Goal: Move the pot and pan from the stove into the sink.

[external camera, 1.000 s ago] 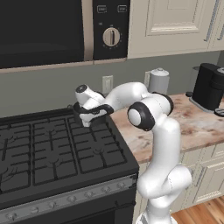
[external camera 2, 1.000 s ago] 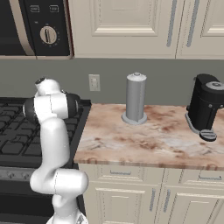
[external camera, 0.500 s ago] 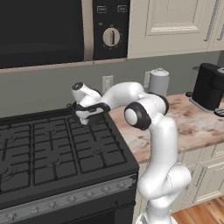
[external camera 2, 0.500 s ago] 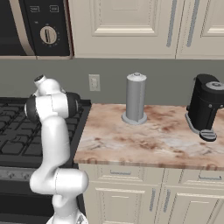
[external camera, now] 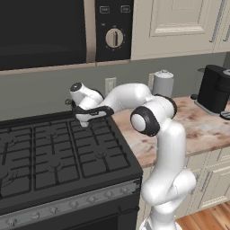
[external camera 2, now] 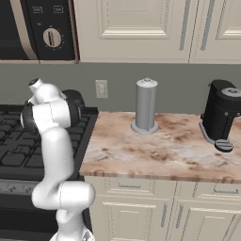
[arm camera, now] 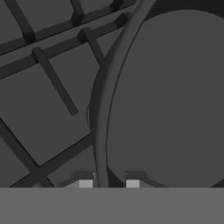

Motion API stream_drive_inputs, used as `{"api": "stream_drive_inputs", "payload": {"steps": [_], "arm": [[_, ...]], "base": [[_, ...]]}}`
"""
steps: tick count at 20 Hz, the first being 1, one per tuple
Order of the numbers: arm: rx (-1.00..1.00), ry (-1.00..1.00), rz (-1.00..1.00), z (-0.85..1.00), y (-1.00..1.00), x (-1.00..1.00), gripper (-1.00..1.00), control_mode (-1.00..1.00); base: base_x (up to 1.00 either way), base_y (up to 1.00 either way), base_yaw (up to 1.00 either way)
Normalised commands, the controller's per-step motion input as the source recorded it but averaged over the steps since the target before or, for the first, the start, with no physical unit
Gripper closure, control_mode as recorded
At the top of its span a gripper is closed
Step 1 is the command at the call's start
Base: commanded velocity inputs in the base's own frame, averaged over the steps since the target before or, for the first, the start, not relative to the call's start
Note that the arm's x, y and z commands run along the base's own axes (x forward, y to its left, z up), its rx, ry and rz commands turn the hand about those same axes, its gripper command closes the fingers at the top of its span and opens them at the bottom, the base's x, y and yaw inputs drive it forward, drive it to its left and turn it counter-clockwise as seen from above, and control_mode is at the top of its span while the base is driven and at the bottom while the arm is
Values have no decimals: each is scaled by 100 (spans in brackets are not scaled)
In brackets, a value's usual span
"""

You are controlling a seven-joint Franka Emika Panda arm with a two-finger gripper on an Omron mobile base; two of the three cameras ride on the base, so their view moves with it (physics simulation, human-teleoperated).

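stove (external camera: 54, 157): big black range, grates under my hand at back-right corner
pot (arm camera: 170, 100): sits on rear grate, dark grey
gripper (arm camera: 108, 183): tips straddle pot rim — not yet closed on it
step: grasping pot
next: lift straight up, carry to sink — pan after

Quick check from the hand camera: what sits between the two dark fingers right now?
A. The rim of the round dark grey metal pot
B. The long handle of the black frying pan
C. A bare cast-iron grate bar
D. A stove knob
A: in the hand view the thin curved rim of the round dark grey metal pot runs down between the two fingers, with the pot's interior on one side and the black stove grates on the other.
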Motion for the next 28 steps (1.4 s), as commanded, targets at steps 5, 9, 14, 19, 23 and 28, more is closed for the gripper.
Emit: {"api": "stream_drive_inputs", "payload": {"steps": [5, 9, 14, 19, 23, 28], "arm": [[4, -19, 0, 53, -12, -86, 100, -100], [5, -14, 0, 58, -13, -86, 100, -100], [5, -9, 0, 73, -12, -88, 100, -100], [4, 0, 0, 80, -11, -85, 100, -100], [2, 2, 0, 67, -11, -92, 100, -100], [0, 4, 2, 27, -20, -100, 100, -100]], "base": [[0, 0, 0], [0, 0, 0], [0, 0, 0], [0, 0, 0], [0, 0, 0], [0, 0, 0]]}}
